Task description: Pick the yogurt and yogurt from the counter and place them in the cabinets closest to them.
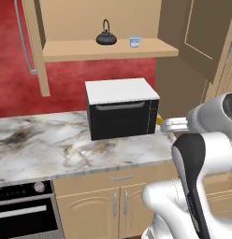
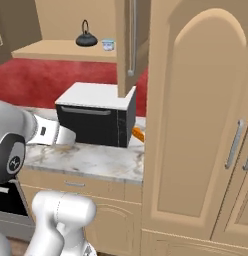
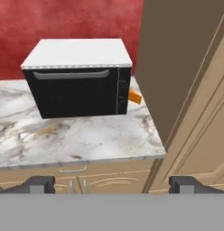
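**Above the toaster oven: one cup shelved, one cup unaccounted for**

Item 1. Yogurt: a small pale-blue cup standing upright on the open shelf of the wall cabinet, just beside a black kettle, apart from it. From the right base view the same cup sits near the shelf's right end. By its position, this half of the job looks done.

Item 2. Second yogurt: not to be found on the visible stretch of counter. Whether it stands behind the toaster oven or further along, I cannot tell.

Item 3. Orange object: a sliver showing at the oven's right rear corner, against the tall cabinet side. Too little is exposed to name it.

Item 4. Gripper: jaws spread fully wide, nothing between them, held back from the counter edge and looking down at the oven front. The wrist is held well above counter height on the oven's right.

Step in hand, as I judge it: between cups, hunting for the second one. The next move calls for finding that cup first, likely by shifting the view past the oven, then coming down over it with the jaws wide before closing.
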